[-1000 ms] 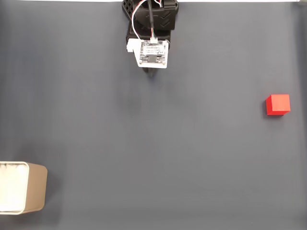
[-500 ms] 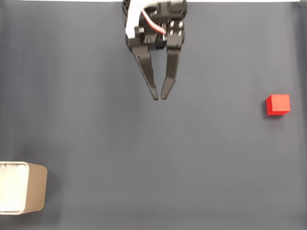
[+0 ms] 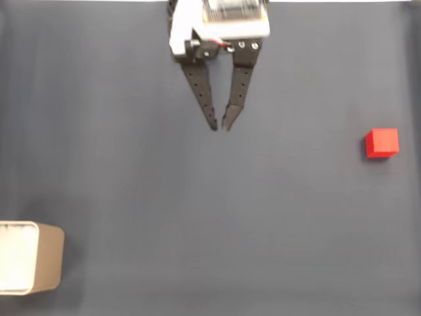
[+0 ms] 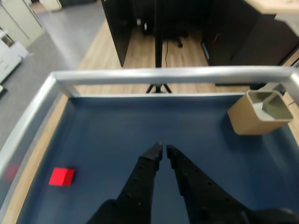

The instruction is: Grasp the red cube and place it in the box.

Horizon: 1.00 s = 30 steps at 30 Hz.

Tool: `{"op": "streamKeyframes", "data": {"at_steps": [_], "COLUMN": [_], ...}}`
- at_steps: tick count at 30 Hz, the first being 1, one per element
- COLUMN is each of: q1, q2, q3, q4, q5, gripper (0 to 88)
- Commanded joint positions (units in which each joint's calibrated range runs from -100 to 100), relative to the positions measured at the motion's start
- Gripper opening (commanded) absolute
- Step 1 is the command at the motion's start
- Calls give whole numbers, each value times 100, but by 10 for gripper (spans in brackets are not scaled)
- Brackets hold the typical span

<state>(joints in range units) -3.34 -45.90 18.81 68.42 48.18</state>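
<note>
A: In the fixed view, the claw (image 3: 220, 126) is hanging nearly closed and empty; the cube (image 3: 382, 143) is sitting far right, the box (image 3: 41, 257) lower left.

B: Wrist view: cube (image 4: 61, 177) left, box (image 4: 256, 113) far right. Approach is just beginning; next it needs swinging over and opening.

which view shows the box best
The wrist view: the box sits whole at the right, its tan wall and open pale interior visible. In the fixed view the box is cut off by the left edge.

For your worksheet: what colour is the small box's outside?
Tan, on the small rounded box; clearest in the wrist view.
</note>
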Motion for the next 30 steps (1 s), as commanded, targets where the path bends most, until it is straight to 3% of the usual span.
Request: {"op": "streamKeyframes", "data": {"at_steps": [1,10,30], "q1": [-234,-916,-1754], "q2": [248,673,699], "q3": [-512,-649,227], "q4": [732,1404,142], "q5": [34,117,230], "gripper": [0,0,0]}}
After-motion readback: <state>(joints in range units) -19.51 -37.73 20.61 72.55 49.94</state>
